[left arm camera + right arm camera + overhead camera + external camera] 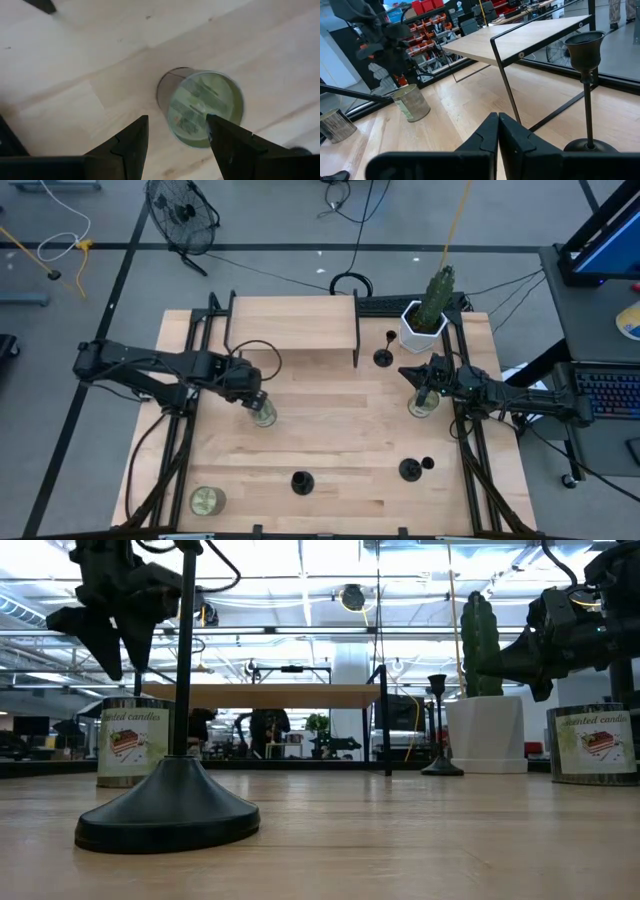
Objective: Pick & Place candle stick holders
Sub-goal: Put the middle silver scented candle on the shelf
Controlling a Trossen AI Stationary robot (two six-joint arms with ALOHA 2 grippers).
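Observation:
Three black candle stick holders stand on their disc bases on the wooden table: one at the far side (383,357) near the shelf, which also shows in the right wrist view (587,90), one at the near middle (302,482) (170,805), and one at the near right (410,470). My left gripper (257,396) (175,137) is open, pointing down just above a glass jar (263,414) (205,107) without touching it. My right gripper (412,374) (498,131) is shut and empty, held level above another jar (422,406), pointing toward the far holder.
A low wooden shelf on a black frame (295,325) stands at the far middle. A white pot with a green cactus (425,320) stands at the far right, close to the far holder. A third jar (207,501) stands at the near left corner.

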